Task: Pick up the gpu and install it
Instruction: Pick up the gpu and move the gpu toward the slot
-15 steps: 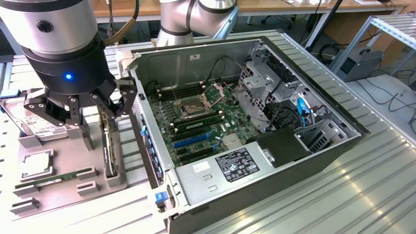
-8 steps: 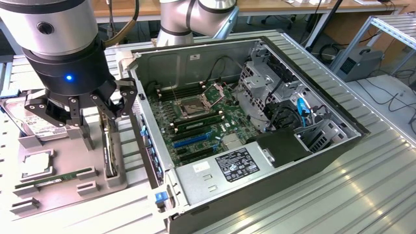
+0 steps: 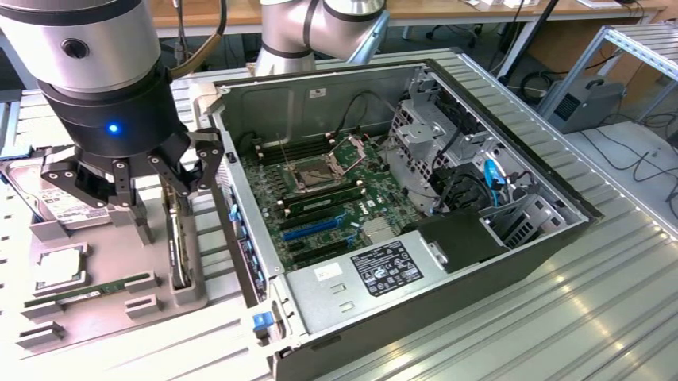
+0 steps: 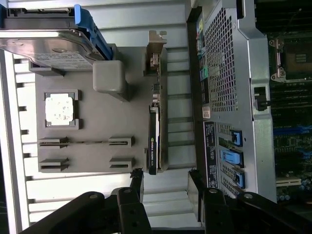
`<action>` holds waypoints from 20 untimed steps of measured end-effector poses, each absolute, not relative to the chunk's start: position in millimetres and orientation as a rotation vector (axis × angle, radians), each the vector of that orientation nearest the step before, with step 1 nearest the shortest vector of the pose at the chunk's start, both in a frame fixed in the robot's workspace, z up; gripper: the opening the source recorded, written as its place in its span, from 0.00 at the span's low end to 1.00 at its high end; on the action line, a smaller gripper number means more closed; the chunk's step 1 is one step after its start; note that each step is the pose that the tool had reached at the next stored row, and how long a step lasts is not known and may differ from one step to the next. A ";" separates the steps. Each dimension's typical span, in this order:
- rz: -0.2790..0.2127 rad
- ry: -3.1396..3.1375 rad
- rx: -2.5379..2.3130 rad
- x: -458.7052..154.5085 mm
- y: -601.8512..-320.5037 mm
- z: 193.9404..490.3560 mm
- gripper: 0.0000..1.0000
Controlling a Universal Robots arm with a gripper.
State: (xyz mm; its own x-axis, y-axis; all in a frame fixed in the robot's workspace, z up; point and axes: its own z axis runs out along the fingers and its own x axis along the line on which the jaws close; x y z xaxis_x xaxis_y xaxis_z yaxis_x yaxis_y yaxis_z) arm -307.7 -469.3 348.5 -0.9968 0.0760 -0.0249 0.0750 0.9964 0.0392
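The gpu (image 3: 180, 242) stands on edge in a slot of the grey parts holder (image 3: 101, 313), just to the exterior view's left of the open computer case (image 3: 424, 238). In the wrist view the gpu (image 4: 155, 134) is a thin dark slab with its silvery bracket at one end. My gripper (image 3: 159, 208) hangs open a little above the card, touching nothing. Its two black fingers (image 4: 137, 187) stand apart in the wrist view, the gripper (image 4: 165, 189) in line with the card's near end. Blue expansion slots (image 3: 310, 228) show on the motherboard inside the case.
The holder (image 4: 97, 161) also carries a silver hard drive (image 4: 44, 46), a square processor (image 4: 59, 108) and a slim RAM stick (image 4: 85, 142). The case wall (image 4: 229, 97) runs close beside the card. The case's drive cage and cables (image 3: 456, 159) fill its far side.
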 end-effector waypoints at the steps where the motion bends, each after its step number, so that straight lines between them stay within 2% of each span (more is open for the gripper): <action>1: 0.060 3.112 0.118 -307.7 -469.3 348.2 0.50; 20: 0.060 3.113 0.118 -307.7 -469.3 344.5 0.50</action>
